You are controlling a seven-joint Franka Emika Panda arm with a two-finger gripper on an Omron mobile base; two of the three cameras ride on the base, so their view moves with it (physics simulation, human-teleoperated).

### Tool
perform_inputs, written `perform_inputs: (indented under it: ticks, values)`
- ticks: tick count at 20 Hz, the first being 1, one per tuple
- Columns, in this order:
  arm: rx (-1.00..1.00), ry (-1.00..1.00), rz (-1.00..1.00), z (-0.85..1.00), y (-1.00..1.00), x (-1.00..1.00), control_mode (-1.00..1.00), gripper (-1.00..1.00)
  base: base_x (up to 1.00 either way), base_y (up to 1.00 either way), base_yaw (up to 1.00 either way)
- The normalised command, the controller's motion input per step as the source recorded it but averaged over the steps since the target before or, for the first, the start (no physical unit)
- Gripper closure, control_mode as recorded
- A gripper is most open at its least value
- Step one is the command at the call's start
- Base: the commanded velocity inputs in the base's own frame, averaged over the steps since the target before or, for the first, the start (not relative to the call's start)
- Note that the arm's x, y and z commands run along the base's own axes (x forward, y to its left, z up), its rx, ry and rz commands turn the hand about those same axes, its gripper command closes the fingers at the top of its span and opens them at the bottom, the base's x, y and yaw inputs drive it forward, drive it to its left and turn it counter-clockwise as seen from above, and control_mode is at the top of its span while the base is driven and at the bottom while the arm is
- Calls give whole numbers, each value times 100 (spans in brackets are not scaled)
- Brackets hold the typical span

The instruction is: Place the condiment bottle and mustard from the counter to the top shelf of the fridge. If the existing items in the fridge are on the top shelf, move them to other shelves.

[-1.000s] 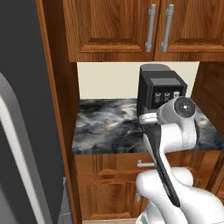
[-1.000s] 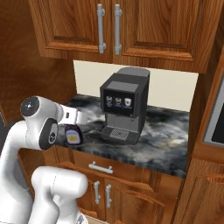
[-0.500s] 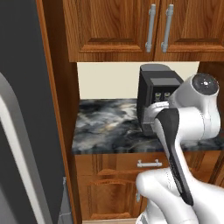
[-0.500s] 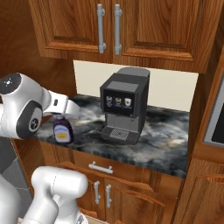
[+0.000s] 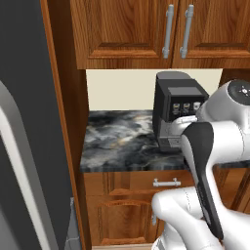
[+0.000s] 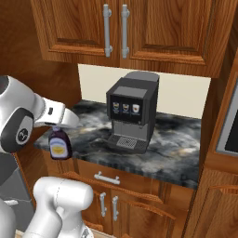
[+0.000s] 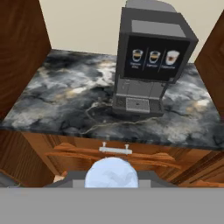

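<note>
Bluish bottle cap at bottom, marbled counter beyond, black coffee machine upright on it

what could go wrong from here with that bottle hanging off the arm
1. The condiment bottle hangs below the gripper, apparently held only near its cap, off the counter's front edge; a slip would likely drop it to the floor.
2. In the left base view the fridge has its door open, so the held bottle can go inside.
</note>
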Motion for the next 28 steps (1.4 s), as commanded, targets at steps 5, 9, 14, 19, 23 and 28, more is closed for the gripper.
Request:
perform_inputs:
  ticks: [5, 9, 14, 19, 23, 28]
  values:
    - [0, -1, 0, 9, 0, -70, -100, 100, 0, 0, 0]
    - [0, -2, 0, 0, 0, -17, 100, 100, -60, 0, 0]
    - [0, 0, 0, 0, 0, 0, 100, 100, -94, 24, 3]
    - [0, 0, 0, 0, 0, 0, 100, 100, -97, 55, 9]
    - [0, 0, 0, 0, 0, 0, 100, 100, -59, 100, 8]
    - [0, 0, 0, 0, 0, 0, 100, 100, -19, 100, 9]
